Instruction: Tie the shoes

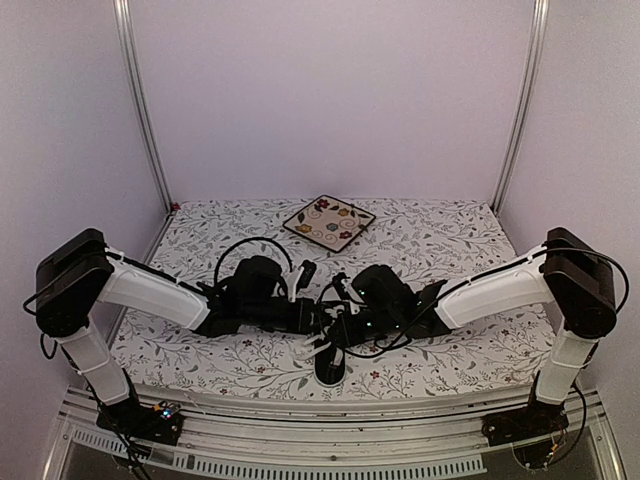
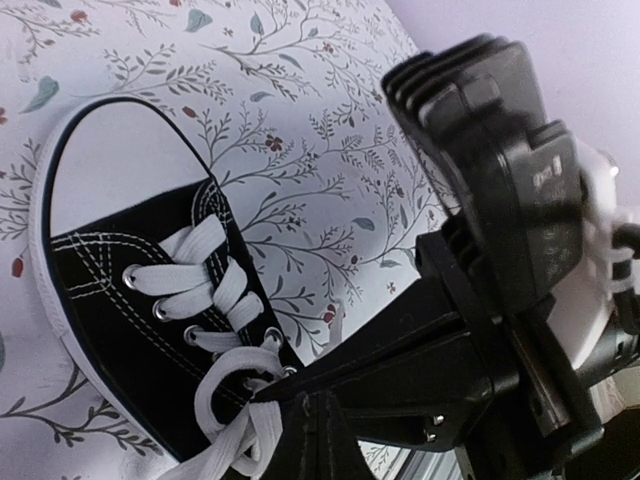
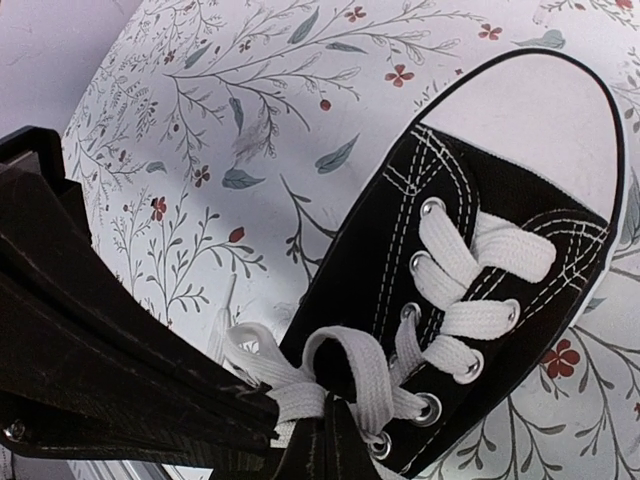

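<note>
**Top view.** The sneaker [image 1: 331, 368] sits at 6 o'clock on the floral surface [image 1: 450, 250], close to the near edge, with its toe pointing to 12 o'clock. It is small and black with white trim. Both arms reach in over its laced end, the left claw [image 1: 312, 345] from 9 o'clock and the right claw [image 1: 342, 335] from 3 o'clock, and their tips nearly meet above the shoe. A square patterned plate [image 1: 328, 222] lies well apart at 12 o'clock.

**Left wrist view.** The shoe lies on a diagonal, with the smooth white toe cap [image 2: 110, 170] at 11 o'clock and the opening toward 5 o'clock. The upper is black canvas with white double stitching. A white sole rim [image 2: 55, 320] with a thin dark line runs round it. Flat white laces [image 2: 195, 265] cross in rungs through metal eyelets [image 2: 160, 313]. Loose strands trail down toward 6 o'clock, touching the black fingers there. The left claw's fingers are pressed together. Whether a strand is pinched between them cannot be told.

**Right wrist view.** The toe now points to 1 o'clock. The rungs of lace are neat near the toe. At 6 o'clock a loose loop stands up against the dark tips. The right claw's fingers are also together, and the lace runs right up to them, but the contact itself is hidden.
</note>
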{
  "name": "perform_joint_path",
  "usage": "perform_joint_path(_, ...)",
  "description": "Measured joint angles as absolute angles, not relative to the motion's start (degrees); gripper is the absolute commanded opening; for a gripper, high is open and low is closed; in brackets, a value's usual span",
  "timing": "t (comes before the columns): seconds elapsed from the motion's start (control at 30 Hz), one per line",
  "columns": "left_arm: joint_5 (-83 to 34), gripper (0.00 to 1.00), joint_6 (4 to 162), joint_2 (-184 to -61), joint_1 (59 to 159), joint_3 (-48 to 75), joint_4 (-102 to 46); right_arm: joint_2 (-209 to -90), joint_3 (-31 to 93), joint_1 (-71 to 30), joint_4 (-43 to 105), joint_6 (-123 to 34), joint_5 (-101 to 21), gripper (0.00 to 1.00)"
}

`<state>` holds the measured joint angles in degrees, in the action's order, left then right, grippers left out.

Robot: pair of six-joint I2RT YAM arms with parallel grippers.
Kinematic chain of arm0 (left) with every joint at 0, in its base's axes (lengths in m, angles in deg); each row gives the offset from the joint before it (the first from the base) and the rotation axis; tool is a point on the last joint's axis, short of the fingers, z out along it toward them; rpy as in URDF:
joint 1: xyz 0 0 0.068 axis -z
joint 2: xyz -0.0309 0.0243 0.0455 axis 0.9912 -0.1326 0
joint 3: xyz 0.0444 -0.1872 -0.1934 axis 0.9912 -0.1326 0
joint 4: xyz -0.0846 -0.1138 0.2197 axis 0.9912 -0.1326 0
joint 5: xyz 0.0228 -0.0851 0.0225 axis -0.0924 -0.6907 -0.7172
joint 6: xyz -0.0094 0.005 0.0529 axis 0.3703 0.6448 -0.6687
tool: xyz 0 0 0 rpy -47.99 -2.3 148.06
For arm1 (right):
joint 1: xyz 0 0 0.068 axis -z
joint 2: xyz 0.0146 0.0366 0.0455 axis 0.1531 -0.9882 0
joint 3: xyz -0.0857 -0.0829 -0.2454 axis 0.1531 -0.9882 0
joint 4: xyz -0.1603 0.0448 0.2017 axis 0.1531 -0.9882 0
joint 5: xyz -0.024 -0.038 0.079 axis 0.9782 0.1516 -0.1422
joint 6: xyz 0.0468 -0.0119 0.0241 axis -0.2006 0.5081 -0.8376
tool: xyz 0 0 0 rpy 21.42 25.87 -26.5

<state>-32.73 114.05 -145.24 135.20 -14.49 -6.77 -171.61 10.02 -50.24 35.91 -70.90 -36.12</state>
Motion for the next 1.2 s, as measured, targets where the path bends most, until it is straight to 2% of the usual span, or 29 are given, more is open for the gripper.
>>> perform_joint_path(0.2, -33.04, 0.00, 114.79, -145.24, 135.24, -15.49, -6.29, -171.70, 10.02, -50.52, 36.44, -73.63, -34.13, 0.02)
perform_joint_path(0.23, -33.02, 0.02, 114.81, -145.24, 135.24, -15.80, -6.33, -171.70, 10.02, -50.52, 36.52, -74.00, -33.98, 0.02)
perform_joint_path(0.37, -31.14, 0.23, 114.44, -144.30, 135.13, -16.54, -7.34, -171.70, 9.95, -50.54, 36.55, -74.70, -33.76, 0.02)
perform_joint_path(0.47, -29.50, 0.29, 113.43, -142.71, 134.61, -16.57, -7.84, -171.63, 9.34, -50.54, 37.05, -74.85, -33.72, 0.02)
perform_joint_path(1.0, -33.39, 0.40, 106.13, -150.16, 131.81, -12.81, -9.70, -170.76, 7.22, -50.54, 38.67, -75.36, -33.37, 0.02)
perform_joint_path(1.2, -35.44, 0.38, 105.43, -151.32, 131.81, -12.81, -7.93, -170.76, 7.22, -50.54, 38.64, -75.46, -33.37, 0.02)
